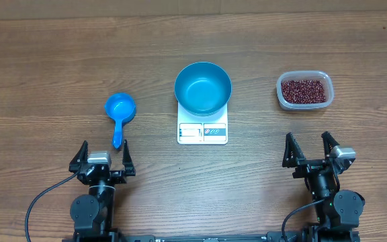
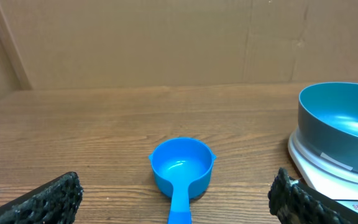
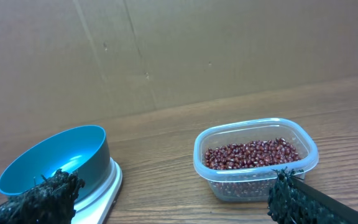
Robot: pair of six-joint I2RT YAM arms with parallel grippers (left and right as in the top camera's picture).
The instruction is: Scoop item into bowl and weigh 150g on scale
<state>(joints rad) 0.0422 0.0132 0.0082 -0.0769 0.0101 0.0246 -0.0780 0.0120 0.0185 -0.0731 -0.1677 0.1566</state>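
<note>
While the blue bowl (image 1: 203,87) sits on the white scale (image 1: 202,132) seen from overhead, red-brown beans (image 1: 304,90) fill a clear tub (image 1: 280,101) right of the scale, with a blue scoop (image 1: 120,106) to its left. Left wrist: left fingers (image 2: 48,200) apart, empty. Right wrist: right fingers (image 3: 45,196) likewise apart.

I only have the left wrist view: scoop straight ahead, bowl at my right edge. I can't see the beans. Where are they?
Observer: The beans fill a clear tub right of the scale, just beyond the right gripper.
Operator: Anything scooped yet?
Observer: No. Overhead shows the bowl on the scale, completely empty inside.
Operator: Is the right gripper free?
Observer: Yes, it's open and holding nothing.
</note>
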